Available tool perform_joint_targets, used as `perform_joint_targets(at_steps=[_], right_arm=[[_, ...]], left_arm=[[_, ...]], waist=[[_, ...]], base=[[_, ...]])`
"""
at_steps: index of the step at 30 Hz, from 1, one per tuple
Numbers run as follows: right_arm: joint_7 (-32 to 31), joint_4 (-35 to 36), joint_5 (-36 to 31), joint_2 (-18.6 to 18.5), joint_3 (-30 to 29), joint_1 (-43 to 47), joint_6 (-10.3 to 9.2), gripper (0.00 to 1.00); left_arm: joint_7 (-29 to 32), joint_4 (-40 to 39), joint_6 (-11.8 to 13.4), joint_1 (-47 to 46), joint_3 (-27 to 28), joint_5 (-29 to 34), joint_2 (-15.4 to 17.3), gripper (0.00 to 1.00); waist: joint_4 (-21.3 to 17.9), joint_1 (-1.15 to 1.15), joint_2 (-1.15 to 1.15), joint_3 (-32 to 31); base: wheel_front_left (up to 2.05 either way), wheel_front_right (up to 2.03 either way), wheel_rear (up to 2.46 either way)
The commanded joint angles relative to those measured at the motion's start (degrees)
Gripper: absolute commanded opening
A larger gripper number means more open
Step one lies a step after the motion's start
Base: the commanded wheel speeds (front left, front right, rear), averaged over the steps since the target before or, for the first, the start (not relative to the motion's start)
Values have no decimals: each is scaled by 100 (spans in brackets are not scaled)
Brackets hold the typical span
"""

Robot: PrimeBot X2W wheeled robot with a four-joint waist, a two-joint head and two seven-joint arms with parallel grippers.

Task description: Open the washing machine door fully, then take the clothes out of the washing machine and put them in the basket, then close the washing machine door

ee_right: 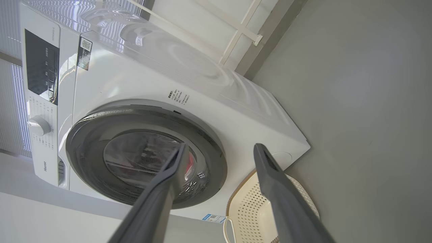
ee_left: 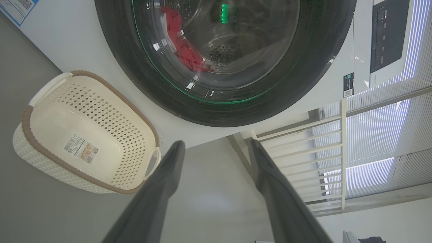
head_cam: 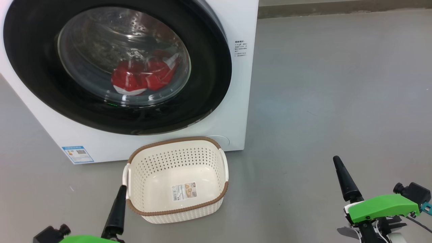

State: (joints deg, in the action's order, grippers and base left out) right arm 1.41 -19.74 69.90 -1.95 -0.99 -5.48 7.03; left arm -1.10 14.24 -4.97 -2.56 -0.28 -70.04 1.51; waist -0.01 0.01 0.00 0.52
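The white washing machine (head_cam: 243,111) fills the upper left of the head view. The washing machine door (head_cam: 216,77) lies shut against it, a black rim around a glass bowl. The red clothes (head_cam: 141,77) with white trim lie in the drum behind the glass. On the floor right in front stands the empty cream basket (head_cam: 175,158). My left gripper (ee_left: 216,143) is open and holds nothing, low beside the basket's (ee_left: 91,111) left handle. My right gripper (ee_right: 220,146) is open too, out to the right over bare floor, fingers pointing at the door (ee_right: 87,162).
Grey floor (head_cam: 337,84) stretches to the right of the machine. A blue label sticker (head_cam: 77,154) marks its lower left front. The control panel (ee_right: 42,67) and dial (ee_right: 38,125) sit at its top. A white window frame (ee_left: 324,148) with blinds stands beyond.
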Motion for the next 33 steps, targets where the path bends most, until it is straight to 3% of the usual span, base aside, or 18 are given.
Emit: perform_joint_targets(at_steps=[1,33], right_arm=[[56,182,-148,-52,72,-318,17,100],[558,398,-2230,-64,358,-560,28,100]], left_arm=[[-56,-207,49,-274,45,156,81,100],[-570,-612,459,-488,-253,2562,102,100]], waist=[[-1,-1,0,4],[47,-1,0,46]], base=[[0,0,0],[0,0,0]])
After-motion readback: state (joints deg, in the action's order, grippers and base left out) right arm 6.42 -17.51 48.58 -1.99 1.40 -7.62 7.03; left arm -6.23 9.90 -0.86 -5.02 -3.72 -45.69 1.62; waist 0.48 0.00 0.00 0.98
